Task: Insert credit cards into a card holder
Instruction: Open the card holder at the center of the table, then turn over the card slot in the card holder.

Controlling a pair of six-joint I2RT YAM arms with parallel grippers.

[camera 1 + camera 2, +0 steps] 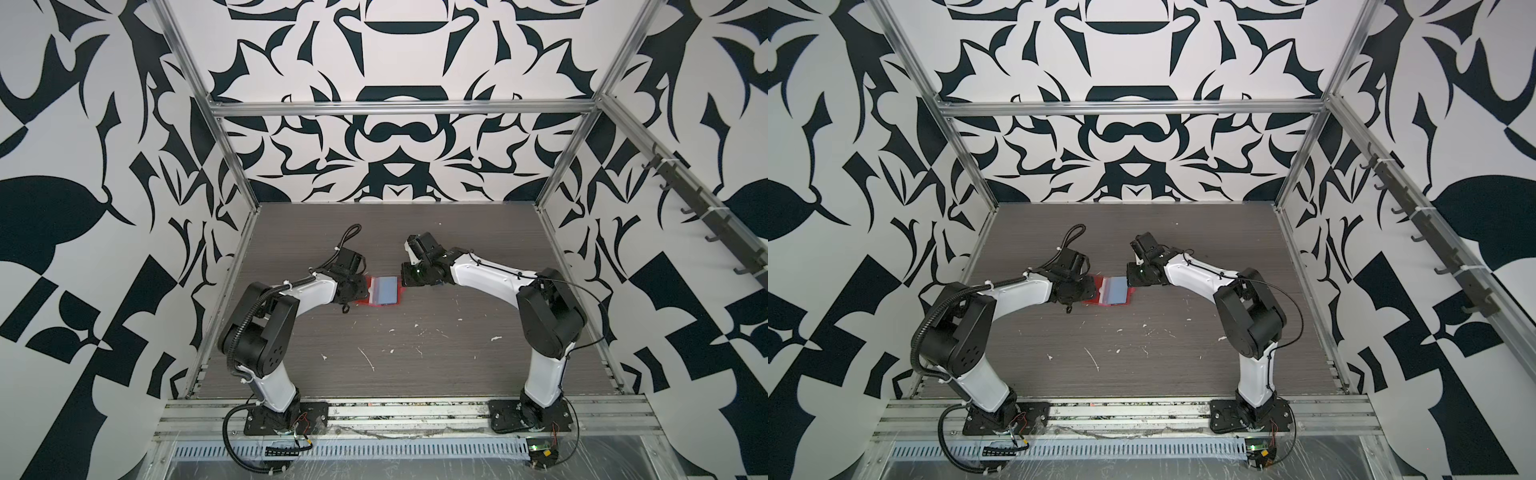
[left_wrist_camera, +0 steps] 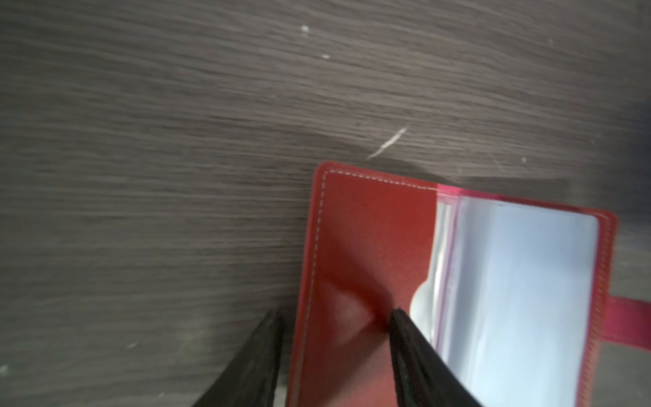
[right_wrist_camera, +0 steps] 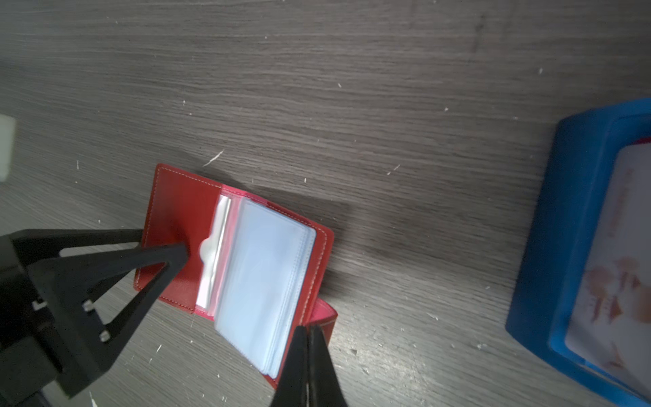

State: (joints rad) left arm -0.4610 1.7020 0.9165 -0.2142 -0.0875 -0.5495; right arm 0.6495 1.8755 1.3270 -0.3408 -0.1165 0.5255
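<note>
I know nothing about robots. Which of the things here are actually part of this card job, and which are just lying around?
Part of the job: red card holder, lying open; pale card, in the blue stand; left claw; right claw.
Just there: white flecks on the table; row of hooks at the side.

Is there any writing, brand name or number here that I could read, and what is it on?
No text here can be read.
The pale card in the blue stand: reddish print, too blurred to read.
The red wallet: no lettering shows on its cover or clear sleeves.
The walls: black-and-white shapes only, no words.
</note>
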